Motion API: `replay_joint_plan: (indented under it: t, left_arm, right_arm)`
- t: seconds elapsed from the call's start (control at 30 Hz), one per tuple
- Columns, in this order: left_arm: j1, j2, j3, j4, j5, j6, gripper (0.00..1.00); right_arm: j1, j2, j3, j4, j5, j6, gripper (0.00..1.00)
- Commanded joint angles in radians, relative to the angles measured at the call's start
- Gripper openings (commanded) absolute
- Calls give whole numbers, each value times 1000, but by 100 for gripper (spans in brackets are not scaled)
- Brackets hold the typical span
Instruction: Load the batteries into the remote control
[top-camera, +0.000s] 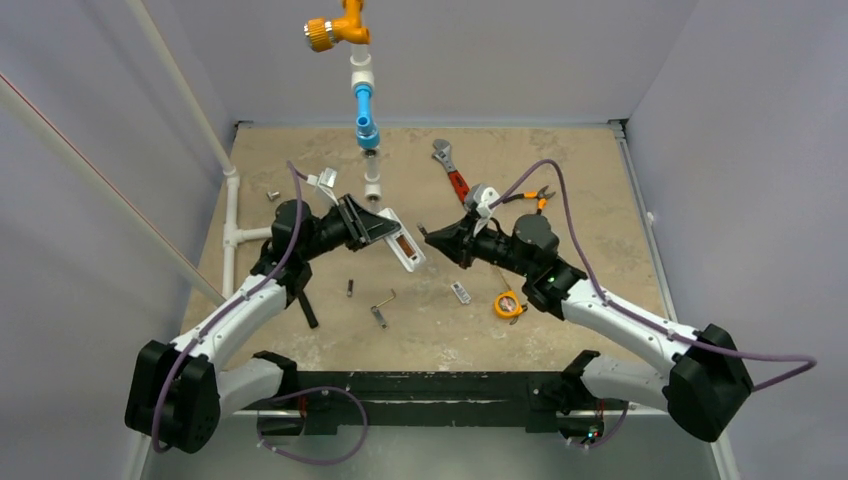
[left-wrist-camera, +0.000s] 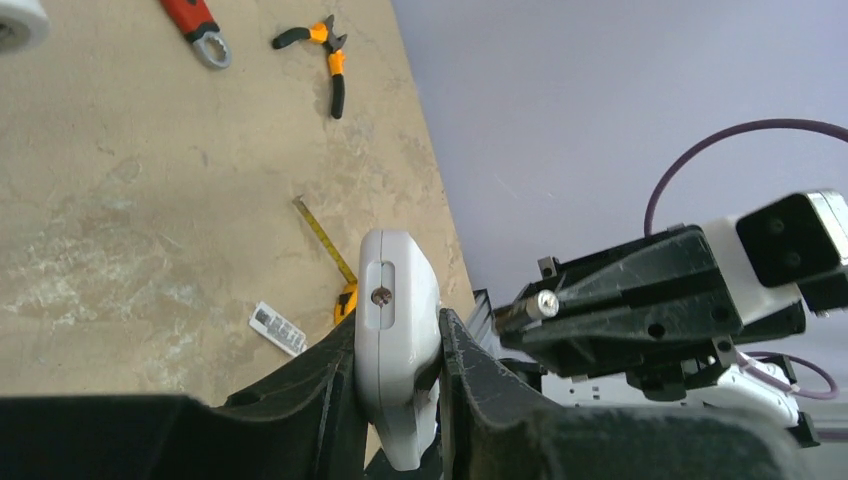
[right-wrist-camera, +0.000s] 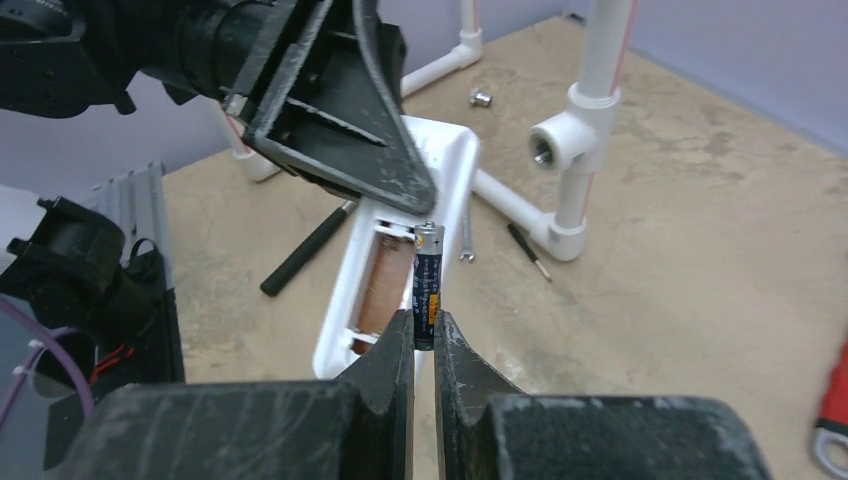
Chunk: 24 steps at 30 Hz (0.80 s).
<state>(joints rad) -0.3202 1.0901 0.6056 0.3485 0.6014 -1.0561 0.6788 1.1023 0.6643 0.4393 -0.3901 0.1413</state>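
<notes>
Right claw (right-wrist-camera: 422, 350) pinches a dark cylindrical battery (right-wrist-camera: 428, 280), left claw (left-wrist-camera: 398, 335) clamps the slim white plastic remote control (left-wrist-camera: 400, 270); crooked entry probably jams.

The tan, mottled tabletop (top-camera: 620, 200) carries a red-handled metal wrench (top-camera: 452, 172), orange-and-black pliers (top-camera: 533, 196), a yellow tape measure (top-camera: 509, 304), a small white ribbed plate (top-camera: 460, 292) and white plastic pipework (top-camera: 232, 235).

One remote control (left-wrist-camera: 398, 330), two batteries (right-wrist-camera: 428, 285), one wrench (top-camera: 455, 180), one pair of pliers (left-wrist-camera: 334, 65), one tape measure (top-camera: 509, 304).
</notes>
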Motion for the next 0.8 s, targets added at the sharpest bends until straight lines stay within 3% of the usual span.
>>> replay_joint_plan:
  t: [0.0,0.27,0.77]
  left_arm:
    - [-43,1,9,27,-80,-84,0]
    - [-57,33,26,-7,-142,-126,0]
    - [-70,39,52,-72,-201,-105,0]
  right_arm:
    - [70,28,62,20,113,22,0]
    - [89,103,122,-57,232,80,0]
    - [92,173,209,-172,189,118,2]
